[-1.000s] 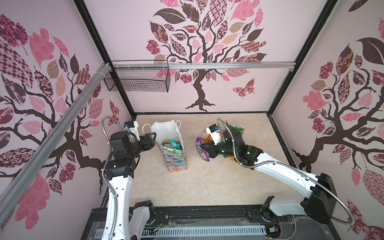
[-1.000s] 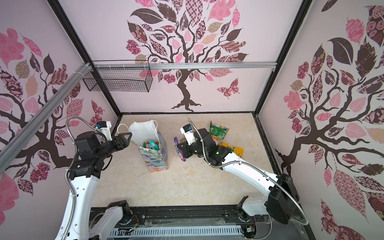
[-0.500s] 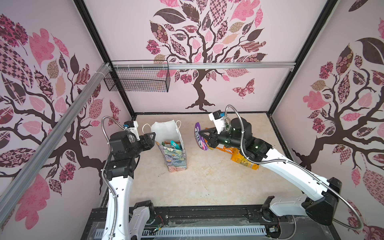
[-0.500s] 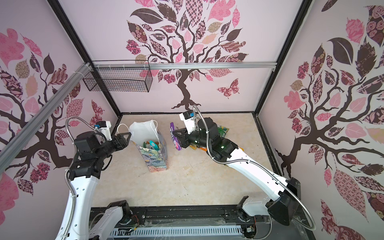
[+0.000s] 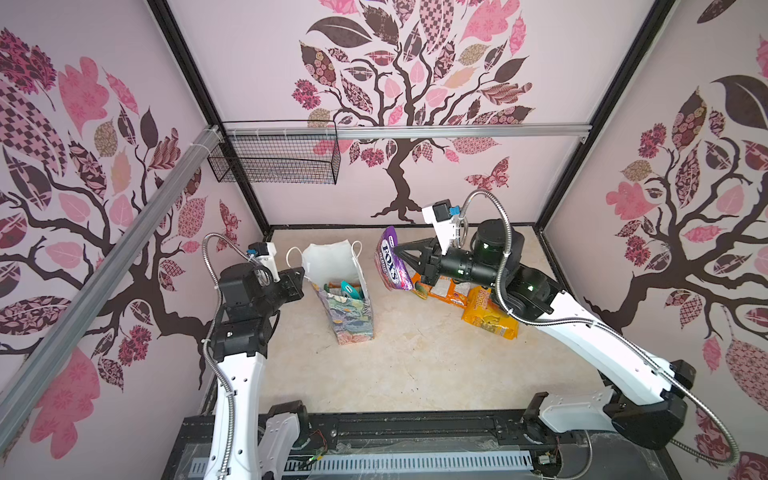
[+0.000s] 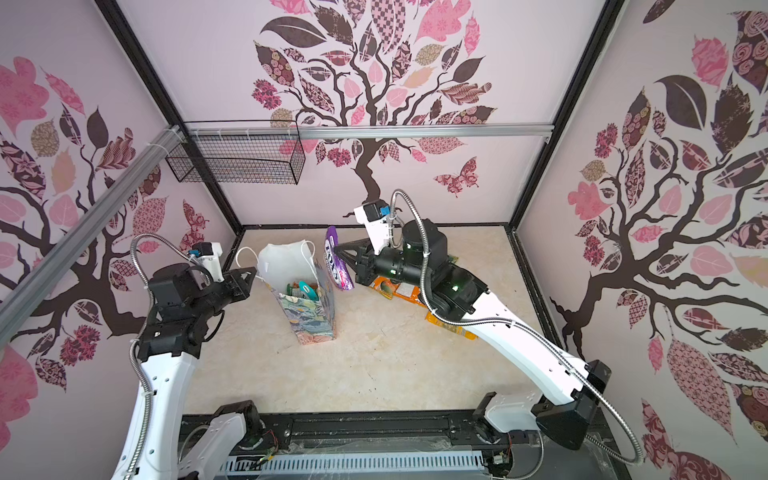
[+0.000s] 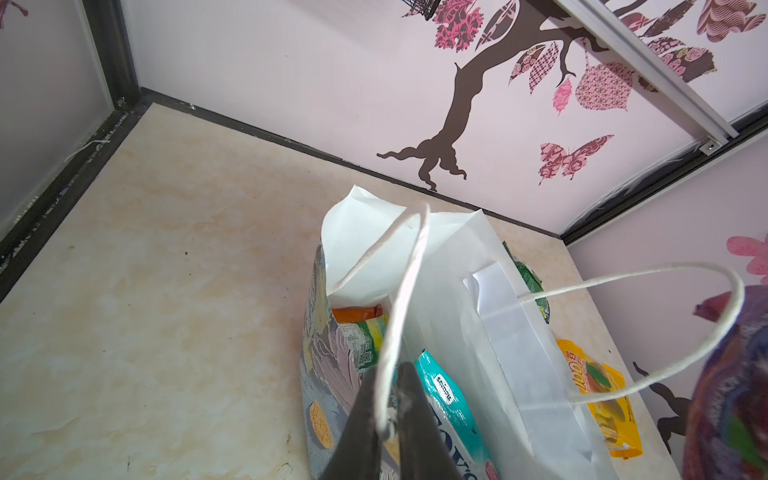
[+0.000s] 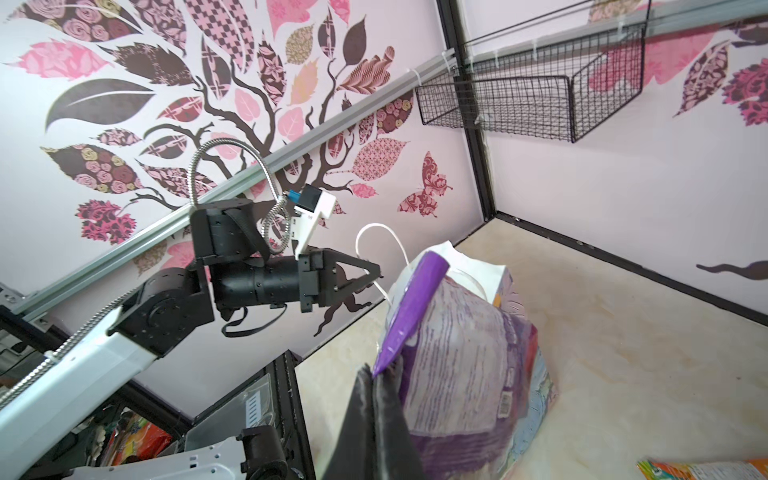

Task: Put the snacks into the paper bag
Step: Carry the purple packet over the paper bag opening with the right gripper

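Beside the paper bag (image 5: 349, 320), level with its mouth, the right gripper (image 5: 395, 248) is clamped on a purple packet (image 5: 388, 264); the left gripper (image 7: 388, 386) pinches the bag's cord handle (image 7: 409, 266).

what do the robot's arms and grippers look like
The left arm and right arm have white links and black joints, each trailed by a ribbed silver hose. The left gripper and right gripper are black with hollow triangular fingers. A white camera mount with a blue plug sits on each wrist.

Green packet (image 7: 530, 282) half behind paper bag (image 7: 457, 266)
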`<action>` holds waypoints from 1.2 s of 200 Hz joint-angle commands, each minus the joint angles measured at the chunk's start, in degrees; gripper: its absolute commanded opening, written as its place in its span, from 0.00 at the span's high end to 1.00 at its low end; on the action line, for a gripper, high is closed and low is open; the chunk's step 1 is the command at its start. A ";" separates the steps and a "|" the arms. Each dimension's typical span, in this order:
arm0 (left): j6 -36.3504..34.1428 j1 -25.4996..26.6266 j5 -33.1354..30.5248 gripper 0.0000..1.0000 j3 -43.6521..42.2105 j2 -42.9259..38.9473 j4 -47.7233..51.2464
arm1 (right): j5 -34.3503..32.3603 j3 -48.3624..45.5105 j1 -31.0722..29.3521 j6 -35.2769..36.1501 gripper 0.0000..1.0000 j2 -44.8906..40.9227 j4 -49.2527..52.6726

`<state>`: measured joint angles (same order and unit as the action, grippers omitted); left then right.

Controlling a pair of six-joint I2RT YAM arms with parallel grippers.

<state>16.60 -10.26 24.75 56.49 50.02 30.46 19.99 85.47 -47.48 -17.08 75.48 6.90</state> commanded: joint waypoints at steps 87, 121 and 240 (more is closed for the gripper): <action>-0.51 -0.34 0.47 1.00 -1.47 -1.15 -1.05 | 4.97 18.55 -5.42 -0.02 1.00 9.42 0.31; -0.50 -0.29 0.69 1.00 -1.60 -1.43 -1.27 | 6.63 24.02 -5.76 -0.15 1.00 14.90 2.84; -0.16 -0.33 1.70 1.00 -2.07 -1.59 -2.24 | 8.57 38.79 -5.85 -0.17 1.00 30.92 7.94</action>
<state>16.56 -10.26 25.80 55.79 49.04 29.93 27.59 120.16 -53.12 -17.96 103.85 15.66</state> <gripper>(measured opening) 0.051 0.039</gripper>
